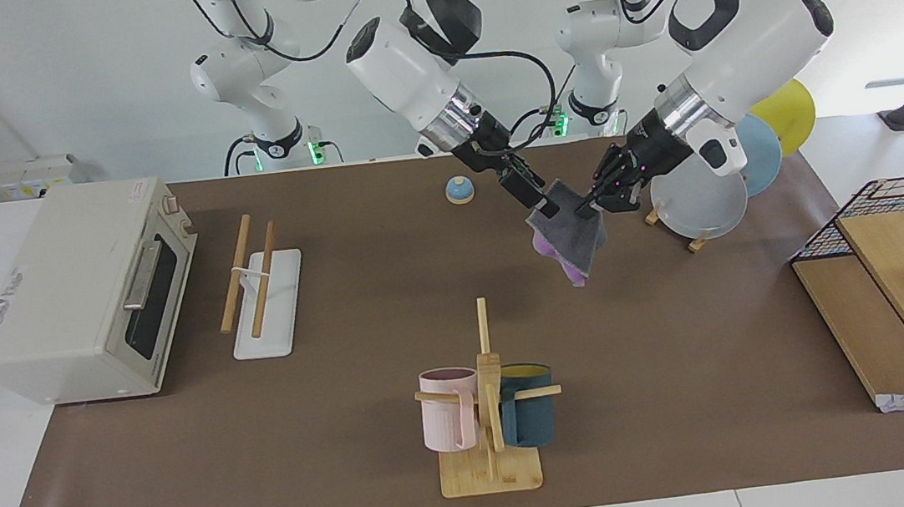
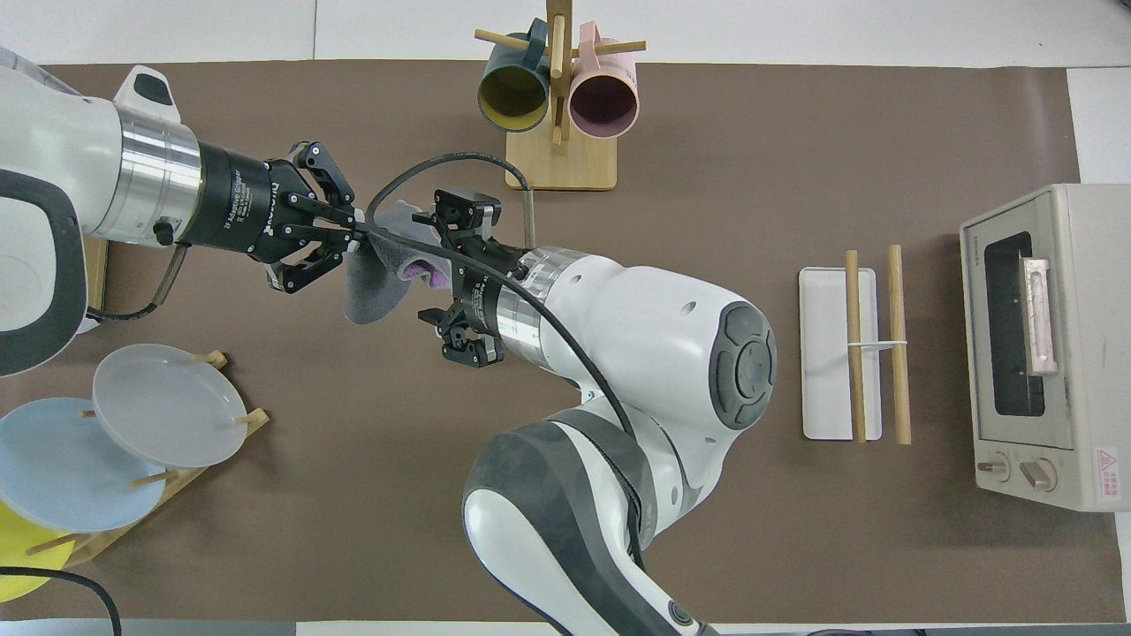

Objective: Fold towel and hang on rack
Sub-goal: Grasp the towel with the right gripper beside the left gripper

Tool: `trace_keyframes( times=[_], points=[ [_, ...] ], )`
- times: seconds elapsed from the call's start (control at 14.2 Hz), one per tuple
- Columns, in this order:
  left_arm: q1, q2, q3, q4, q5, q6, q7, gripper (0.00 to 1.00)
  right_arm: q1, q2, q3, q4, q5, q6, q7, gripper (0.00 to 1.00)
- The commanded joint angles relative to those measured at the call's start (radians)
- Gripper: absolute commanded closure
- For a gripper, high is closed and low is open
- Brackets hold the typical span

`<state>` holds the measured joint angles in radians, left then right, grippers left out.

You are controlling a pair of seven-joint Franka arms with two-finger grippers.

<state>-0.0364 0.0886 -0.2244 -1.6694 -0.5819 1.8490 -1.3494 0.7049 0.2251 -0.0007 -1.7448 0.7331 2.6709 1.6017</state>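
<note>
- The towel [image 1: 570,234] hangs in the air near the middle of the facing view, slightly toward the upper right, clear of the brown table cover [image 1: 357,465]; its grey face shows, with purple peeking out at the lower edge.
- The right gripper [image 1: 550,208] is open beside the towel.
- The left gripper [image 1: 586,206] is closed on an upper corner of the towel, and the two claws sit just beside each other with the cloth drooping below them.
- The rack [image 1: 263,290] stands in the left part of the facing view, beside the toaster oven [image 1: 78,293] and well apart from the towel; both its rods are bare.
- The mug stand [image 1: 486,418] holds a pink mug [image 1: 445,409] and a dark teal mug [image 1: 529,409] at lower centre.
- Plates [image 1: 702,198] lean in a stand at upper right.
</note>
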Motion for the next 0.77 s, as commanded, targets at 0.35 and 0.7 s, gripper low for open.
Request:
trace_keyframes(
  times=[0.35, 0.7],
  points=[
    [-0.011, -0.027, 0.01, -0.029, -0.032, 0.019, -0.019, 1.0, 0.005, 0.019, 0.007, 0.022, 0.025, 0.012, -0.043, 0.2],
    [-0.011, -0.027, 0.008, -0.029, -0.033, 0.021, -0.027, 1.0, 0.005, 0.019, 0.007, 0.022, 0.025, 0.012, -0.063, 1.0]
  ],
)
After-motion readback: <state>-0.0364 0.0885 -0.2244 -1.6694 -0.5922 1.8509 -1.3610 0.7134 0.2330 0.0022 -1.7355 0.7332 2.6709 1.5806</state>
